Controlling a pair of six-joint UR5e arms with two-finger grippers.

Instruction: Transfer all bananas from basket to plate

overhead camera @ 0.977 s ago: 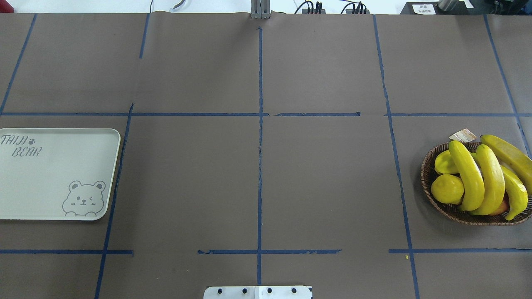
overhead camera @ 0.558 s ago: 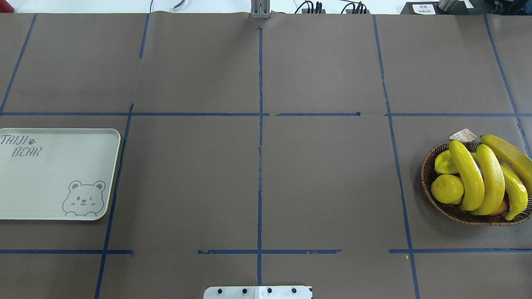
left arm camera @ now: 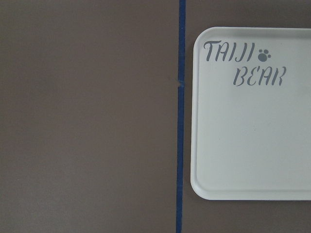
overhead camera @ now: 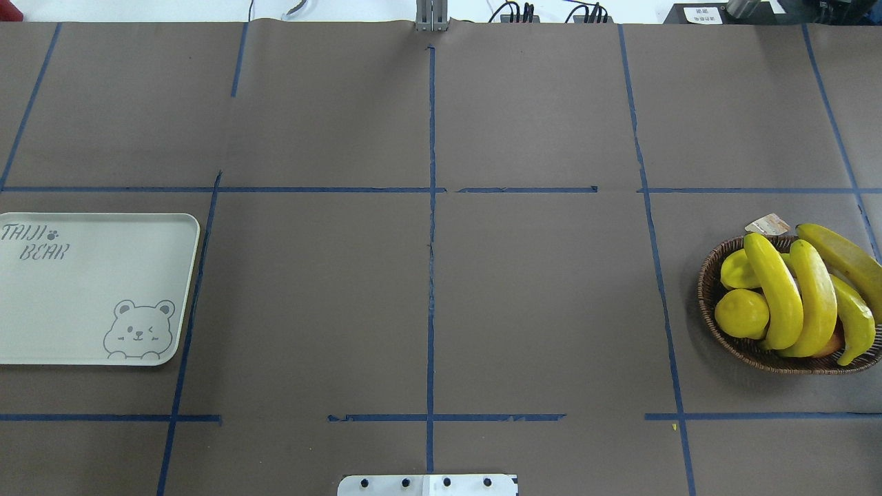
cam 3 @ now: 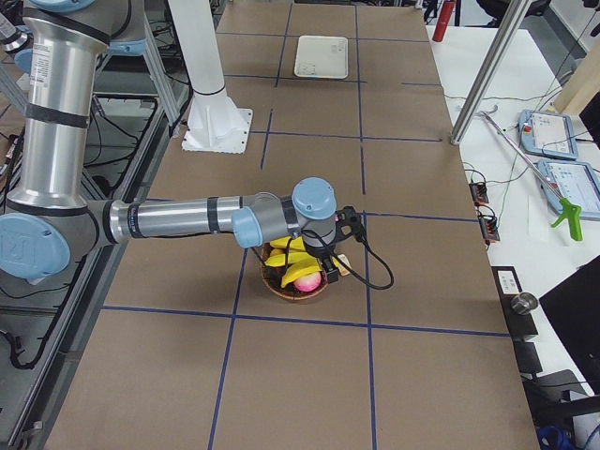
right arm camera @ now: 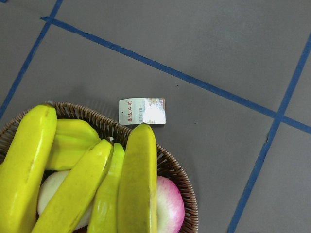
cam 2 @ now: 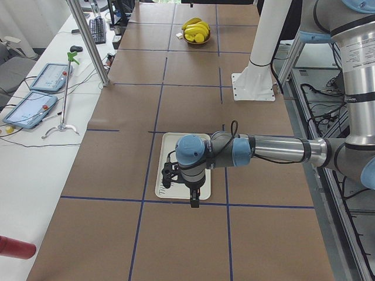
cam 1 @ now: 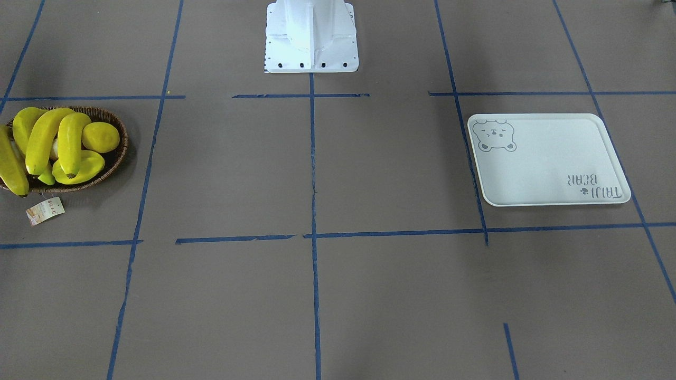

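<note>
Status: 0 of 4 moved, nothing started.

- bananas (overhead camera: 792,296): all four in the basket (overhead camera: 758,356), at the right edge of the worktop (overhead camera: 537,289), roughly midway between its near and far edges. They lie side by side on top of the other fruit. The outermost one overhangs the rim towards the right edge.
- Also in the basket: lemon (overhead camera: 741,313) and star fruit (overhead camera: 736,271) on the side facing the centre. A pink-and-white fruit (right arm camera: 170,204) is underneath, mostly covered, so I can't say what kind. These stay put.
- paper tag (overhead camera: 767,224) lies on the worktop just beyond the basket's far rim.
- plate (overhead camera: 89,303): at the left edge, opposite the basket and well apart from it. Nothing on it.
- left gripper (cam 2: 194,201): hangs above the plate, holding nothing. It shows only in the side view, so I can't tell the finger gap.
- right gripper (cam 3: 330,275): hangs above the basket, nothing in it either. Same problem, can't tell how wide the fingers are.

Left to do: the whole job, four picks and four places. My read is that the right arm is lined up for the first pick. The plate is at the opposite edge, so a long carry or a hand-over looks likely.
</note>
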